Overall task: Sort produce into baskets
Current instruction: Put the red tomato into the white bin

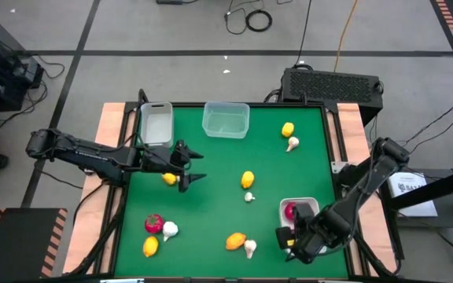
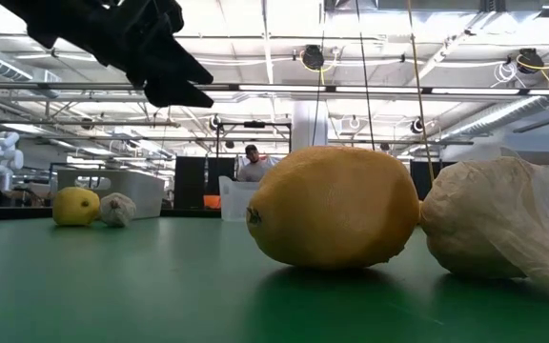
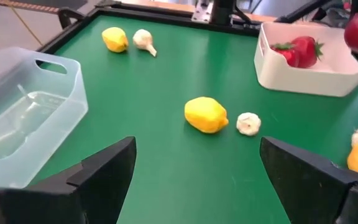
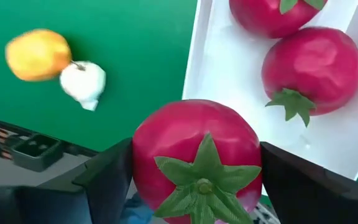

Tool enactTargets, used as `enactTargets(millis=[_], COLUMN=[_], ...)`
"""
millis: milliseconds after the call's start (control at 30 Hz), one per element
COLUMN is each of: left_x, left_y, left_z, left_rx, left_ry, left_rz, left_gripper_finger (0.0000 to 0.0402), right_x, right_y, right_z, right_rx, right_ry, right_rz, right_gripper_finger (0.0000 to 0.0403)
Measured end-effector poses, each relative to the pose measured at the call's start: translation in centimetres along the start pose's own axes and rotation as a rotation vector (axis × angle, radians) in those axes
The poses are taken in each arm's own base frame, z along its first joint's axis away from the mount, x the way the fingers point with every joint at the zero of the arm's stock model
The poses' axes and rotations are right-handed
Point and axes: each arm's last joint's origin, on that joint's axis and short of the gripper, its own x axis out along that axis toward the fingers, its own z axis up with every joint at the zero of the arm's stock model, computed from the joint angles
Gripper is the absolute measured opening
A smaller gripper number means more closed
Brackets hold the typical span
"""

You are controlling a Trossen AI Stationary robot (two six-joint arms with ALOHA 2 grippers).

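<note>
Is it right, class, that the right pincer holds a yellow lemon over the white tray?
Not quite. The right wrist view shows the right pincer holding a red fruit with a green top, not a lemon, over the white tray.

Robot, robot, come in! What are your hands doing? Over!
Right gripper shut on red fruit, over white tray. Left gripper open, empty, above a lemon. Nothing in the way.

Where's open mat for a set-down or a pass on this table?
Free: mat between the clear tub and the centre lemon; also between that lemon and the back-right lemon. Crowded: front edge, tomato to the white tray, where the right gripper holds a tomato.
</note>
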Motion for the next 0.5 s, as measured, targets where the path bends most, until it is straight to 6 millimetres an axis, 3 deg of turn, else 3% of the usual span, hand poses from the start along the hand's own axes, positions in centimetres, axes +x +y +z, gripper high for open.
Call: enactTargets(millis=[500], left_x=[0.00], left_y=[-0.03], left_z=[0.28], left_rx=[-0.031], left_ry=[-0.028], left_rz=[-0.001], left_gripper_finger=[0.0349], right_x=[0.08], right_y=[-0.80], right_z=[0.42], right_rx=[-0.030], right_ry=[-0.050], right_rz=[-0.087], right_gripper_finger=[0.0314])
